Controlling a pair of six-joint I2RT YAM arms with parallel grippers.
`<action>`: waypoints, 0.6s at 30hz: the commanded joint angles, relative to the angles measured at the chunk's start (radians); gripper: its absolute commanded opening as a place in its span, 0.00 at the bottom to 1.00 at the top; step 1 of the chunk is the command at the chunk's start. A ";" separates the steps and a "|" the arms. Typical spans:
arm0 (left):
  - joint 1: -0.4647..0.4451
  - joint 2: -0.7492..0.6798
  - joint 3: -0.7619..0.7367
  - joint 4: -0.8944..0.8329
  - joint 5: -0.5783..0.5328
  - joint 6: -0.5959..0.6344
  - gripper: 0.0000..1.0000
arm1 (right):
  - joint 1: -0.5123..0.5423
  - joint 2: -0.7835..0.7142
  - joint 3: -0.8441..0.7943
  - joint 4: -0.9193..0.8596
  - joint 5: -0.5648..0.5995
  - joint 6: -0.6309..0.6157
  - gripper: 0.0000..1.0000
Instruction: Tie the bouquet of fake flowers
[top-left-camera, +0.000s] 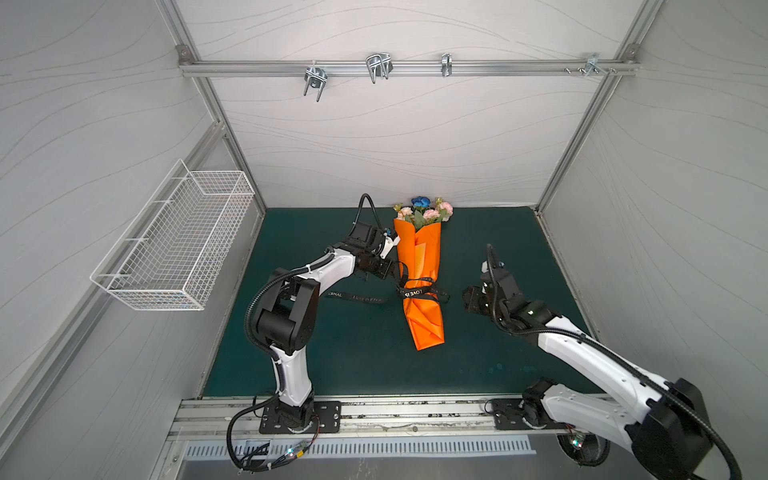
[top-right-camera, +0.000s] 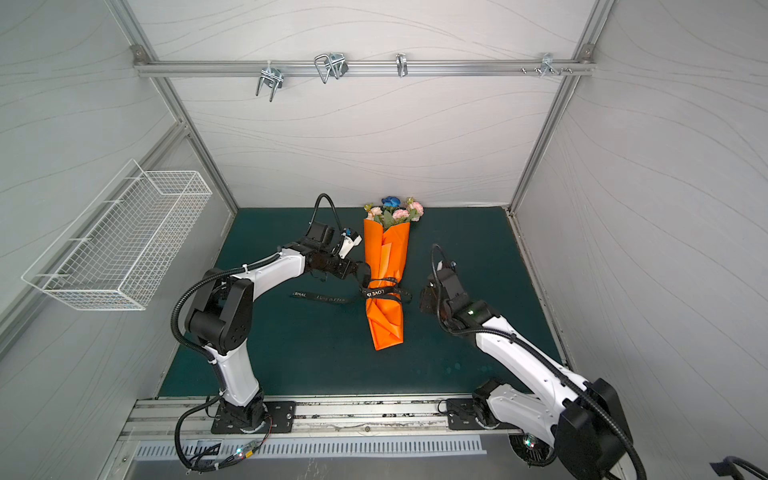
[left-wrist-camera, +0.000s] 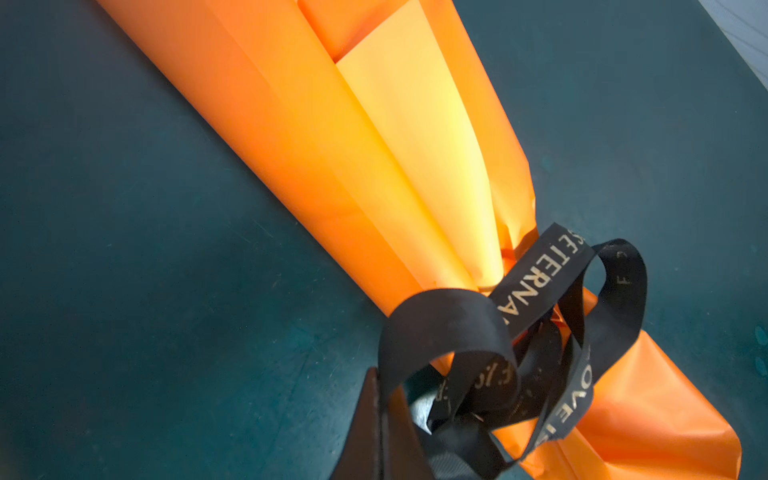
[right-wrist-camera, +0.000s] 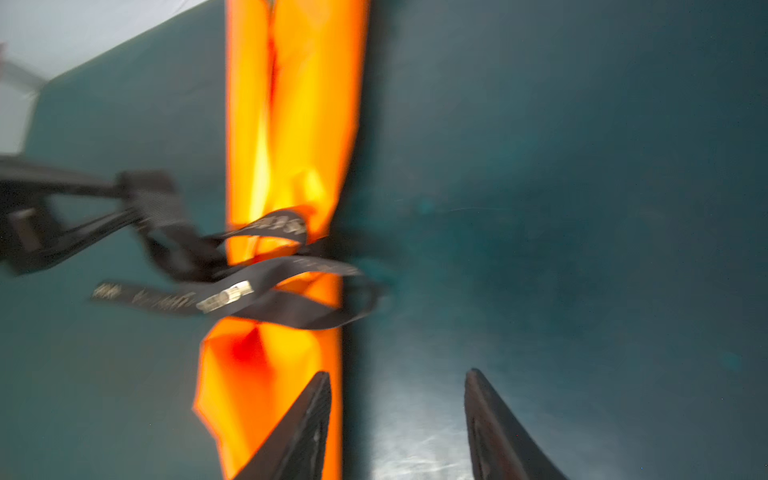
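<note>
Bouquet of pastel fake flowers (top-left-camera: 424, 212) lies lengthwise between nearer left gripper (left-wrist-camera: 379, 390), pinching black lettered ribbon (top-left-camera: 415, 292), and open right gripper (right-wrist-camera: 399, 374).

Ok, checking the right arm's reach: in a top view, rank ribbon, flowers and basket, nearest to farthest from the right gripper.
1. black ribbon, just beside the right gripper.
2. flowers, at the mat's back edge.
3. wire basket, on the left wall.

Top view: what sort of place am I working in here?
Likely a lab robot cell, not a shop: panel walls in an aluminium frame, a green mat, and arm bases bolted to a front rail.
</note>
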 joint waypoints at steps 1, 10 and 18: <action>-0.015 -0.049 -0.008 0.048 -0.013 0.020 0.00 | 0.062 0.109 0.079 -0.037 -0.080 -0.048 0.52; -0.048 -0.100 -0.113 0.183 -0.061 -0.046 0.00 | 0.186 0.469 0.349 -0.086 -0.009 -0.167 0.57; -0.053 -0.083 -0.126 0.197 -0.057 -0.058 0.00 | 0.194 0.609 0.436 -0.062 0.005 -0.199 0.62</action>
